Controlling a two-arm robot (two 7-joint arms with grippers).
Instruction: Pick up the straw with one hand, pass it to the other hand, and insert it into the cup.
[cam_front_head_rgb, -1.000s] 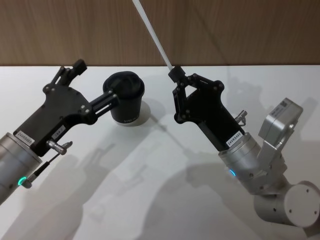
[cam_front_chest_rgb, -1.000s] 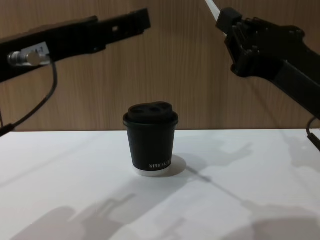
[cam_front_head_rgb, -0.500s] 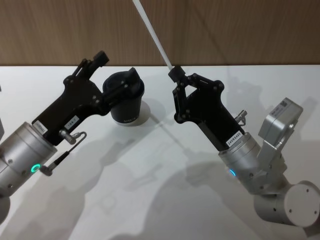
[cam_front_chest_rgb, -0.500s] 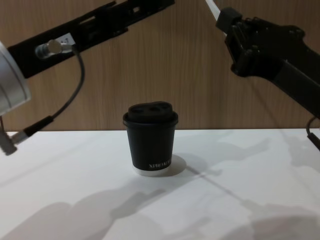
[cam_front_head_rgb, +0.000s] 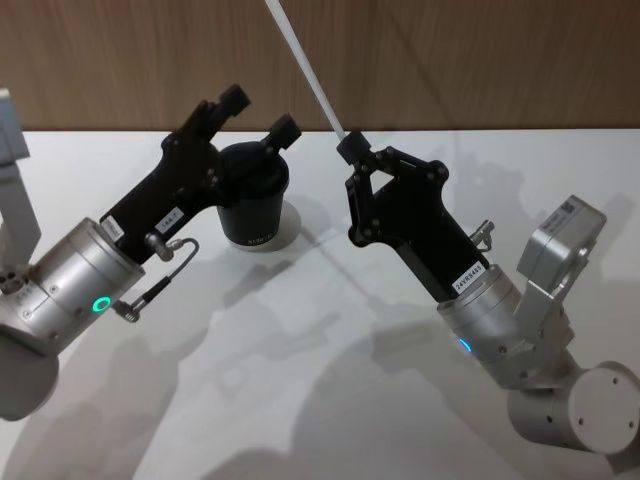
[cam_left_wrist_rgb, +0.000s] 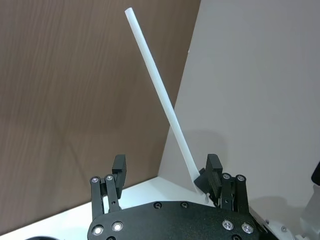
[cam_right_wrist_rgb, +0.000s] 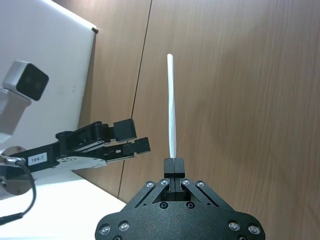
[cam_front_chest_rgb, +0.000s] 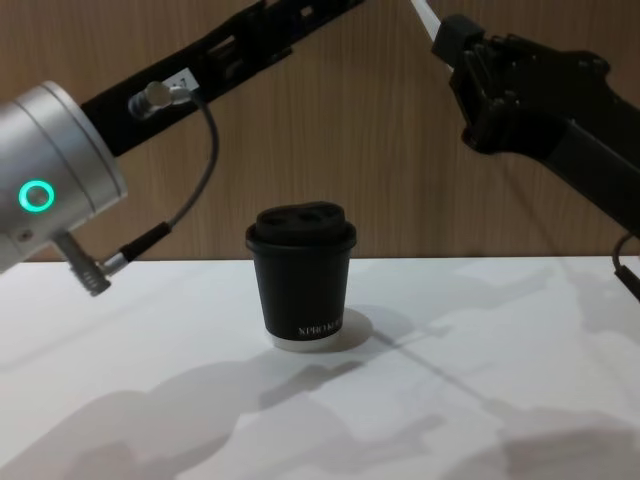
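Observation:
My right gripper (cam_front_head_rgb: 350, 148) is shut on the lower end of the white straw (cam_front_head_rgb: 305, 70), which slants up and back to the left above the table. The right wrist view has the straw (cam_right_wrist_rgb: 171, 105) rising straight out of the closed right gripper (cam_right_wrist_rgb: 173, 162). My left gripper (cam_front_head_rgb: 260, 115) is open and raised above the black lidded cup (cam_front_head_rgb: 250, 200), a short way left of the straw and not touching it. From the left wrist, the straw (cam_left_wrist_rgb: 160, 95) leans between the open fingers (cam_left_wrist_rgb: 119, 167), its base near one of them. The cup (cam_front_chest_rgb: 300, 275) stands upright.
The white table (cam_front_head_rgb: 300, 380) carries the cup alone. A wooden wall (cam_front_head_rgb: 480, 60) runs behind it. A thin black cable (cam_front_chest_rgb: 190, 190) loops under my left arm (cam_front_chest_rgb: 60, 190). My right arm's silver joints (cam_front_head_rgb: 560, 400) sit at the near right.
My left arm has risen and swung right, bringing its open gripper over the cup and closer to the straw. The right gripper and straw have stayed put.

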